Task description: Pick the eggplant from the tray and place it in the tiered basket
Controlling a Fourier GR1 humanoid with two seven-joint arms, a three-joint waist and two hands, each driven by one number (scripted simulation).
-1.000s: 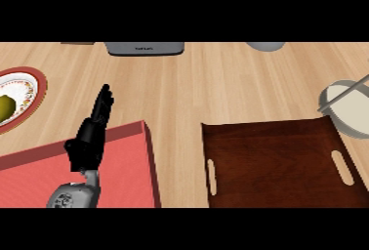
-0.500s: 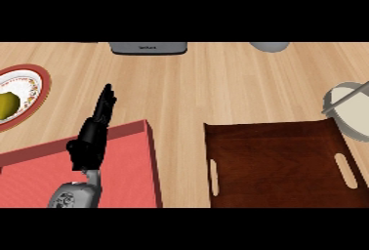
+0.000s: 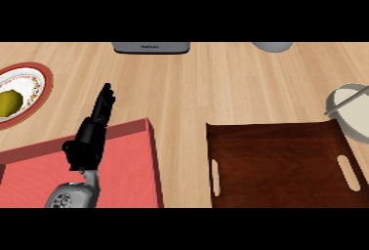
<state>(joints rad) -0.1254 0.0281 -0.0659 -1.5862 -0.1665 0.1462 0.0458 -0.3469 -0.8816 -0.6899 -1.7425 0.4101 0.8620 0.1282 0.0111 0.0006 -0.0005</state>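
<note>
The dark brown wooden tray (image 3: 277, 166) lies at the lower right, and nothing shows on it. I see no eggplant anywhere. At the right edge stands the grey-white tiered basket (image 3: 351, 112), only partly in view. My left hand (image 3: 90, 134) is open, fingers straight and pointing away over the counter, above the red tray's far edge. My right hand does not show.
A red tray (image 3: 79, 176) covers the lower left. A patterned plate (image 3: 29, 90) holding a yellow-green fruit (image 3: 9, 101) sits at the left edge. A grey appliance (image 3: 151, 47) and a grey round object (image 3: 272, 46) stand at the far edge.
The view has slid a little, so everything sits slightly further right in the picture. The left hand keeps its pose.
</note>
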